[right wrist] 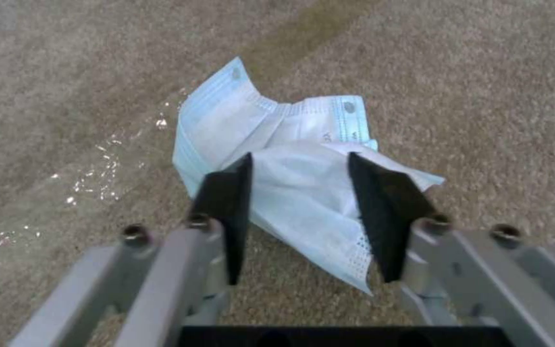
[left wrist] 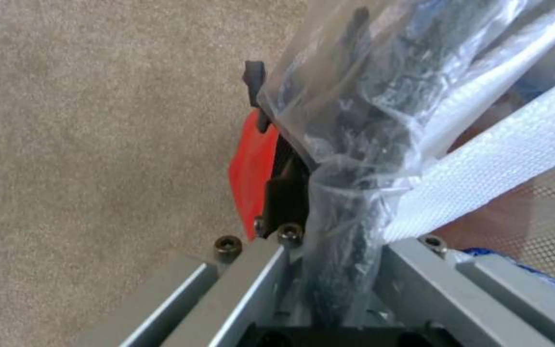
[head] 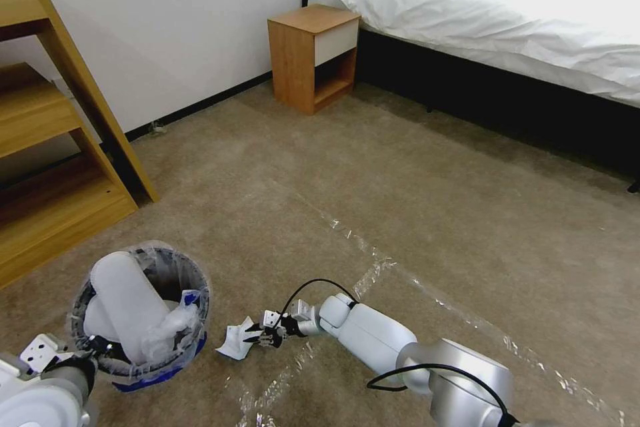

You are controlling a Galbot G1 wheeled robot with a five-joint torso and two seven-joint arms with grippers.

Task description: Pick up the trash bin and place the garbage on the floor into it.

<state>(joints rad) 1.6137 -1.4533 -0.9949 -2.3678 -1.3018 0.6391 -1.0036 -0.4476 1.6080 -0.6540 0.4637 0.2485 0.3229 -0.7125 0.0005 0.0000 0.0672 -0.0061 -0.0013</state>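
Note:
The trash bin (head: 175, 255) sits low at my left, lined with a crinkly clear bag, its red wall (left wrist: 252, 168) showing in the left wrist view. My left gripper (left wrist: 303, 62) is shut on the rim and bag, one finger outside the red wall and one inside under the plastic. White items (head: 127, 300) fill the bin. A piece of garbage, a crumpled pale blue face mask (head: 237, 340), lies on the floor (head: 400, 187) just right of the bin. My right gripper (right wrist: 300, 156) is open low over the mask (right wrist: 290, 193), a finger on each side of it.
A wooden shelf unit (head: 47, 167) stands close on the left, next to the bin. A wooden nightstand (head: 313, 57) and a bed (head: 520, 20) lie farther ahead against the wall. Shiny tape lines (head: 373, 260) cross the carpet.

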